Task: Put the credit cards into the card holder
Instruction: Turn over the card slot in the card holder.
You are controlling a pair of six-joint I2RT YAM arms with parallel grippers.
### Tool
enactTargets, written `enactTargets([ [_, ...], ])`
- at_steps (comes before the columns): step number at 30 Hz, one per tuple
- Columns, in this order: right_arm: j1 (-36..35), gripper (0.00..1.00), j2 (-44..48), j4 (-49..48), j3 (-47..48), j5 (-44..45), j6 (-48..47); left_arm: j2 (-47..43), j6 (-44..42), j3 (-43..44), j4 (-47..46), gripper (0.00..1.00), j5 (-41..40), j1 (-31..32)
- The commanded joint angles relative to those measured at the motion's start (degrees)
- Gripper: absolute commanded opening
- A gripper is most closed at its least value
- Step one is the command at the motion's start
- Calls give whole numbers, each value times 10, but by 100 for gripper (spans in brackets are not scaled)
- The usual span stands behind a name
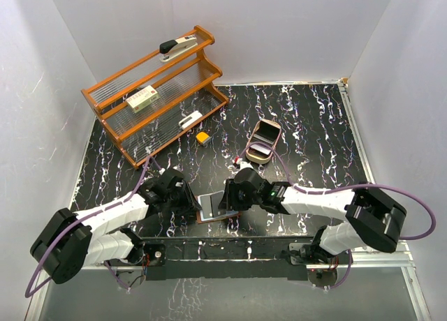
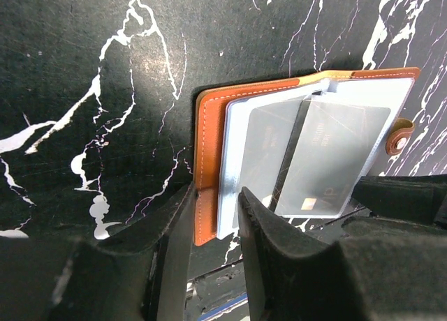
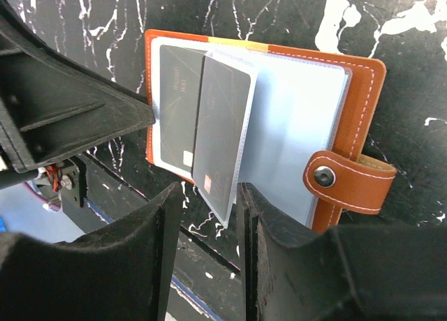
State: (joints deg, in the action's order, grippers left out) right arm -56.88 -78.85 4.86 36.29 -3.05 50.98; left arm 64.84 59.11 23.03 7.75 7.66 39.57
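Observation:
The card holder (image 1: 213,208) lies open and flat on the black marbled table between my two grippers. It is reddish-brown leather (image 2: 208,146) with pale blue sleeves and a snap tab (image 3: 349,181). Two grey credit cards (image 2: 335,160) (image 2: 265,153) sit in its sleeves. One sleeved card (image 3: 220,125) stands up a little, beside another card (image 3: 178,98). My left gripper (image 2: 215,195) straddles the holder's left edge with its jaws apart. The lower corner of the raised sleeve hangs between the jaws of my right gripper (image 3: 209,188), with a gap showing beside it.
At the back left stands a wooden rack (image 1: 154,91) holding a stapler (image 1: 178,45) and a small box (image 1: 142,98). A yellow-orange block (image 1: 202,137) and a tan oval tray (image 1: 263,143) lie behind the holder. The table's front rail (image 1: 230,248) is just below it.

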Motion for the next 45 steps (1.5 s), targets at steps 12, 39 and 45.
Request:
enactTargets([
  [12,-2,37,38,-90,-28,-7,40,7,-10,93,118,38,-29,0],
  [39,-1,38,26,-110,-23,-24,48,78,29,49,-44,10,39,0],
  [45,-1,38,23,-109,-15,-28,42,100,26,49,-63,8,53,0],
])
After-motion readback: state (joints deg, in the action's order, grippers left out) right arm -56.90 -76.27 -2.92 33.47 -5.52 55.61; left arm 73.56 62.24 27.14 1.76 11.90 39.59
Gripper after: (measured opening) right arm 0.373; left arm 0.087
